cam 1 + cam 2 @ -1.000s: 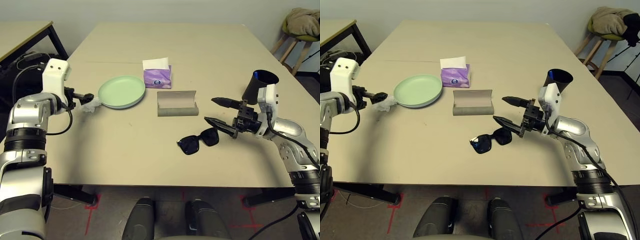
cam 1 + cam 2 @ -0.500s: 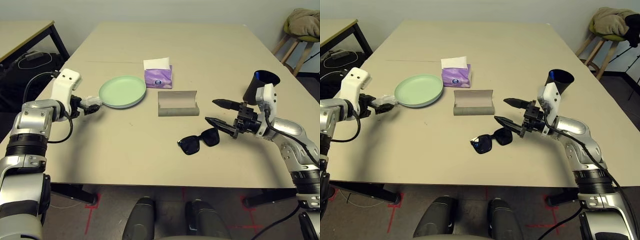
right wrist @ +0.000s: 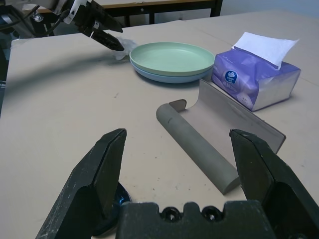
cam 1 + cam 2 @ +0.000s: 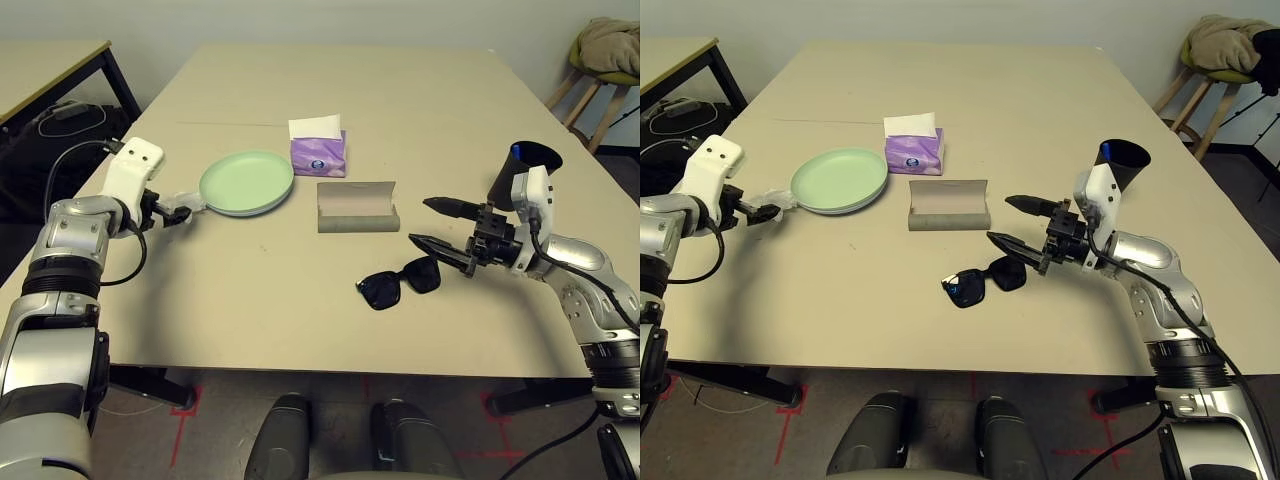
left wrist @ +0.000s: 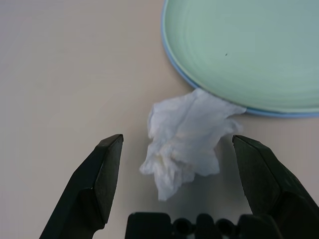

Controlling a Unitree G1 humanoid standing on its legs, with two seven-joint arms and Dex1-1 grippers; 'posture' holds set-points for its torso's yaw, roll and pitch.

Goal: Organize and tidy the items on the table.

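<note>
2 plates (image 3: 172,62), 1 tissue (image 5: 184,139), 1 cup (image 4: 520,170)

Black-legged side table (image 4: 60,62), wooden stool (image 4: 588,92), red floor tape (image 4: 186,418).

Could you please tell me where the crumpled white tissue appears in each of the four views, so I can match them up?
Left eye view: crumpled white tissue far left, against the plates' left rim.
Right eye view: same spot, far left.
Left wrist view: centre, between the open left gripper fingers.
Right wrist view: small, top left, behind the left gripper's fingers.
Shared landmark: light green plate, touching the tissue.
</note>
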